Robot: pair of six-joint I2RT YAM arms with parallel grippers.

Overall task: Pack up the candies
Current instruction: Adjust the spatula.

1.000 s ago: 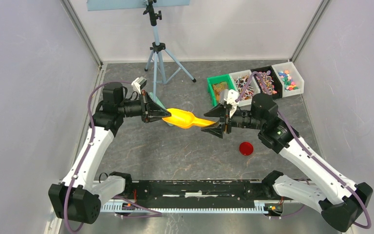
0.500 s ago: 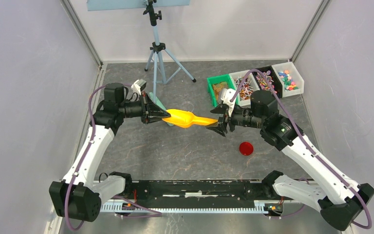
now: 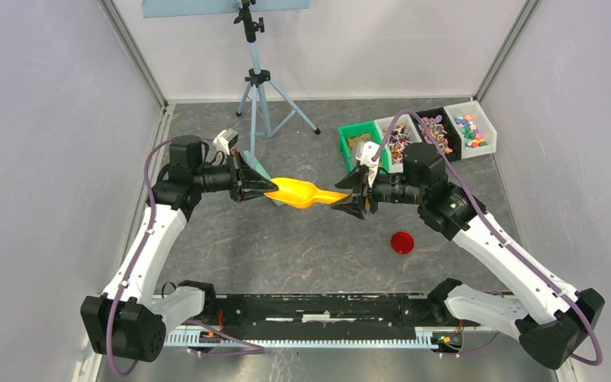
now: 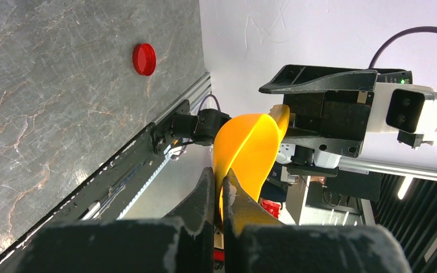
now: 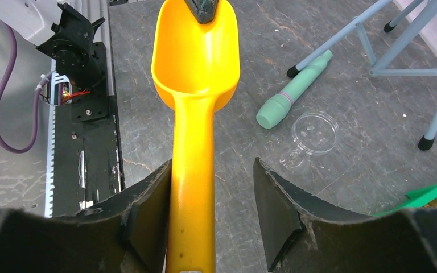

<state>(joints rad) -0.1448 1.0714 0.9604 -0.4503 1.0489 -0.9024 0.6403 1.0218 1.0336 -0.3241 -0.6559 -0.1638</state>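
The candies (image 3: 437, 134) lie in open bins at the back right, small wrapped sweets in mixed colours. An orange scoop (image 3: 298, 192) hangs in the air between both arms. My left gripper (image 3: 269, 189) is shut on the rim of the scoop's bowl (image 4: 247, 148), with the rim pinched between the jaws (image 4: 221, 187). My right gripper (image 3: 344, 197) is open around the scoop's handle (image 5: 193, 187). In the right wrist view (image 5: 212, 166) the left finger lies against the handle and the right finger stands apart. The scoop's bowl (image 5: 196, 51) holds nothing.
A red round lid (image 3: 402, 242) lies on the table in front of the right arm. A clear jar (image 5: 314, 132) and a green tube (image 5: 293, 96) lie under the scoop. A green bin (image 3: 358, 147) adjoins the candy bins. A tripod (image 3: 258, 87) stands at the back.
My right gripper has barely moved along the scoop's handle, and its open fingers still straddle it. The left gripper and scoop have stayed in place.
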